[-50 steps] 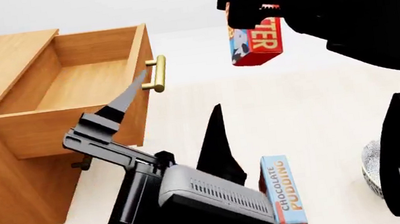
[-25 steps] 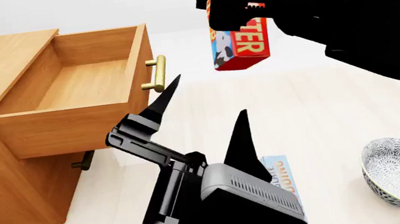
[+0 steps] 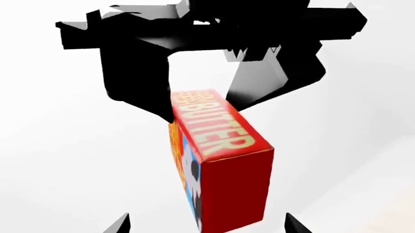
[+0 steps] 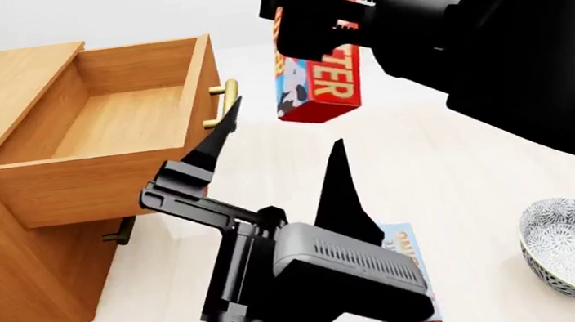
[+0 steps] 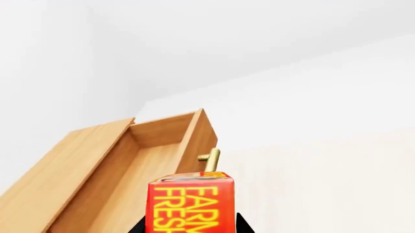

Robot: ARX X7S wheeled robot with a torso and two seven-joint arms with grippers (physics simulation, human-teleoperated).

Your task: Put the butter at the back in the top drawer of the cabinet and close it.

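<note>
Left gripper (image 4: 276, 158) low centre of head view, fingers spread wide, holding nothing. Pudding box (image 4: 408, 265) lower right behind it; patterned bowl (image 4: 564, 249) at right edge. Right gripper (image 4: 315, 11) top centre, clamped on butter (image 4: 316, 75), box in air just right of brass handle (image 4: 221, 103). Top drawer (image 4: 112, 121) pulled open on cabinet (image 4: 4, 262), upper left.
</note>
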